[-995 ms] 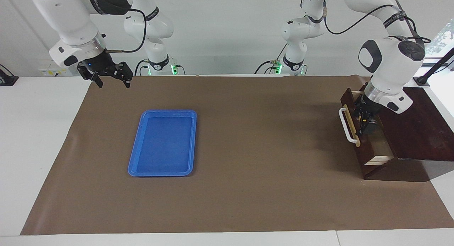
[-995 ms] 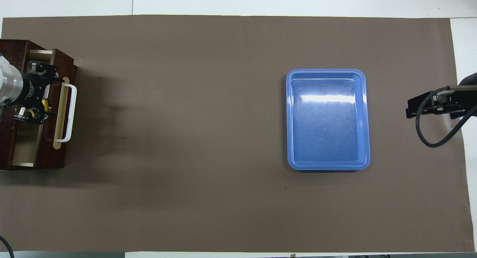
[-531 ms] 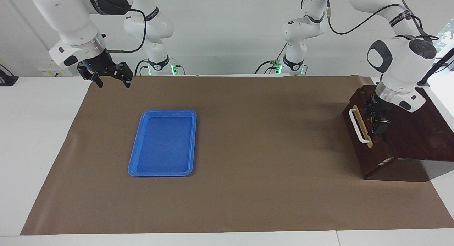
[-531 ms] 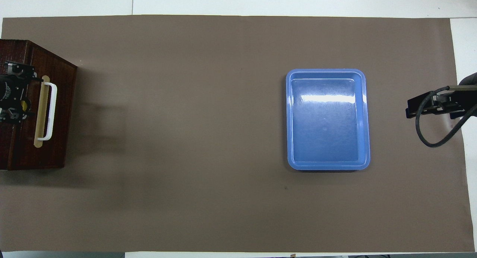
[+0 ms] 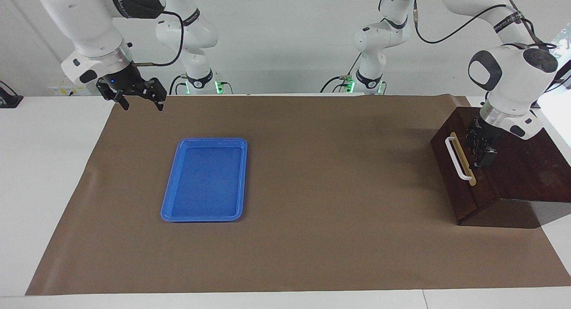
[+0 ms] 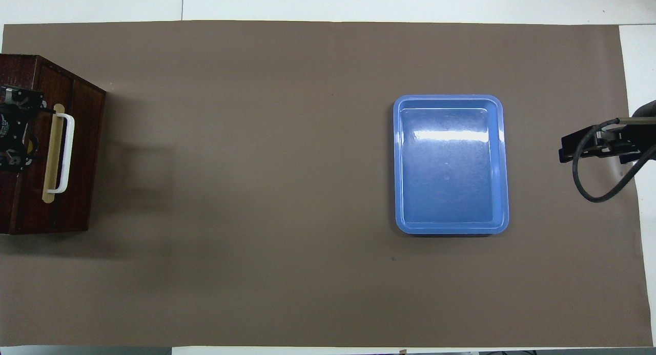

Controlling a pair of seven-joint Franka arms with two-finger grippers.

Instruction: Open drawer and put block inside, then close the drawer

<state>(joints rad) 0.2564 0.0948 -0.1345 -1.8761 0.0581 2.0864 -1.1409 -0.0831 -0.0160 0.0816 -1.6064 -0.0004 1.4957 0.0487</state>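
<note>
The dark wooden drawer [image 5: 464, 193] [image 6: 79, 155] sits pushed flush into its box [image 5: 526, 166] at the left arm's end of the table, its white bar handle [image 5: 457, 159] facing the table's middle. My left gripper [image 5: 481, 154] [image 6: 14, 137] hangs over the box top, just by the drawer front. A sliver of a yellow part of the gripper shows between its fingers in the overhead view; the facing view hides it. My right gripper [image 5: 142, 105] [image 6: 584, 145] waits open and empty in the air at the right arm's end.
A blue plastic tray [image 5: 169, 211] [image 6: 505, 165] lies empty on the brown mat [image 5: 334, 188], toward the right arm's end. White table strips border the mat.
The drawer has slid from pulled out to flush with the box. My left gripper has drawn back over the box top, the yellow going with it. The right arm has not moved.
</note>
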